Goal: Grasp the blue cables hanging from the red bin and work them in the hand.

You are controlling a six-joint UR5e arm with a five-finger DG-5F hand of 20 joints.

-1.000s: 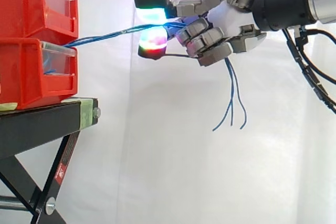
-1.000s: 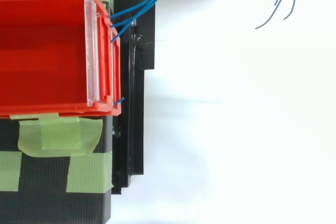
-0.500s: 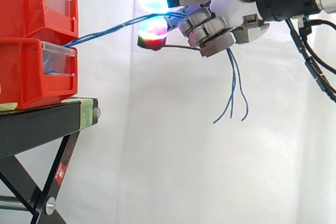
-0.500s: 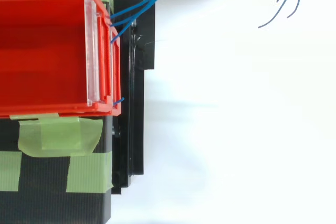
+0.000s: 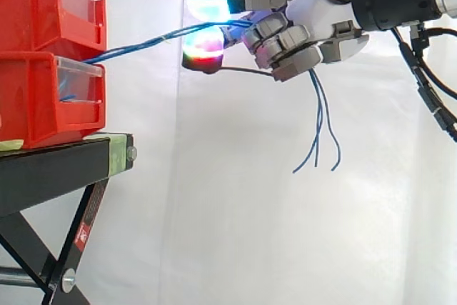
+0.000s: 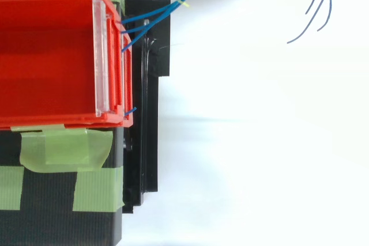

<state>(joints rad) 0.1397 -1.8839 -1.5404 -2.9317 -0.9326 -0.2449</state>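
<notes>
At the far left, two red bins (image 5: 43, 55) are sitting stacked one on the other, each with a clear front panel (image 5: 78, 80). They are resting on a black stand (image 5: 57, 169), and from above its top is showing strips of green tape (image 6: 63, 148). A small red sticker (image 5: 82, 234) is showing on the stand's slanted leg; its print is too small to read.

Moving right, the blue cables (image 5: 143, 43) are coming out at the front of the bins, about where the upper bin sits on the lower. They are rising in a nearly straight line toward the hand. From above, they are leaving the bin front as separate strands and drawing together into one bundle. A short blue end (image 6: 131, 110) is poking out further along the bin's front edge.

Further right, high up and well apart from the bins, the hand (image 5: 314, 16) is reaching in before the white curtain (image 5: 214, 212). Its fingers are curling tightly round the cables. One finger is stretching forward above the bundle, its pad (image 5: 208, 6) glowing cyan and green. A second pad (image 5: 203, 46) below is glowing red, green and magenta. The bundle is passing between the two.

Below the hand, the cables' loose ends (image 5: 319, 133) are hanging free as thin strands, their tips curving slightly.
</notes>
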